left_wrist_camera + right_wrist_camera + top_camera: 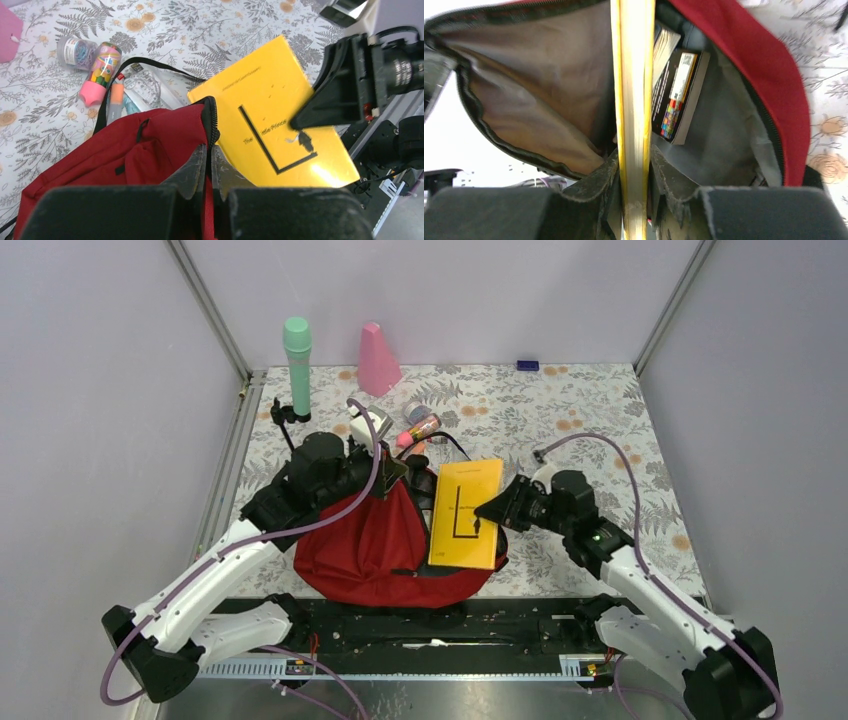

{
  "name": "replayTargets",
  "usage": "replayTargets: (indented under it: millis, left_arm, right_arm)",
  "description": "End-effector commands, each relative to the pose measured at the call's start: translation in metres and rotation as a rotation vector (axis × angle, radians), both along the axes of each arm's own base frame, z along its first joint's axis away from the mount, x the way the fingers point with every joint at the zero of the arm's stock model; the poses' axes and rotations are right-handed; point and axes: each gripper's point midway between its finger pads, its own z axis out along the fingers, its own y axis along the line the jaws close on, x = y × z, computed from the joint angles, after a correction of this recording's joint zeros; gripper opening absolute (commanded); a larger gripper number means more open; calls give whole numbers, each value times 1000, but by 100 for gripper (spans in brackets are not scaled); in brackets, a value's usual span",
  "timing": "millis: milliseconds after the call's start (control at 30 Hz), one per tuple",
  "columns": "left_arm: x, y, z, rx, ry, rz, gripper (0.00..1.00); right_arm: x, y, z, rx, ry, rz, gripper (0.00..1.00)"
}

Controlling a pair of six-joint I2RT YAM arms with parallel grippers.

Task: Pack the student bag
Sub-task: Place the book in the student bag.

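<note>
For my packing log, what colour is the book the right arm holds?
Yellow book cover with a black L-shaped mark; the left wrist view shows it best.

Stock count: 1 student bag (pixel 370 545), 1 yellow book (pixel 466 512), 2 other books (pixel 681 95) inside the bag, 1 mint-green bottle (pixel 297 365), 1 pink cone (pixel 377 360), 1 pink-capped pencil tube (pixel 102 67), 1 jar of paper clips (pixel 76 51), 1 small blue block (pixel 527 365).

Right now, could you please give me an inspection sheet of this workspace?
Surface: floral-patterned tablecloth, flat.
Job's things: large red fabric backpack open; thin yellow book at its mouth; black book inside.
Clutter: mint-green bottle, pink cone, pink-capped tube, clear jar of clips beyond the backpack.
Grippers: left gripper shut on backpack rim; right gripper shut on yellow book.
Cables: purple cables looped along both arms.
Surroundings: plain grey walls, metal frame rails.
</note>
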Motion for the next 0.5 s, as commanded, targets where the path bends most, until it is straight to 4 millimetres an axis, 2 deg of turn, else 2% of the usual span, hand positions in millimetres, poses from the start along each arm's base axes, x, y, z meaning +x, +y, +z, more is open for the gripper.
replayTargets:
  millis: [0, 133, 233, 467]
  left_arm:
    - [3, -7, 38, -135, -117, -52, 0]
    - [6, -3, 39, -164, -109, -41, 0]
    - [4, -3, 42, -189, -106, -58, 0]
    - [0, -3, 44, -205, -111, -79, 0]
  right_arm:
    - [2, 35, 38, 109, -130, 93, 0]
    - [-14, 61, 24, 124, -79, 161, 0]
    - [-23, 82, 21, 162, -53, 197, 0]
    - [-10, 130, 38, 287, -36, 199, 0]
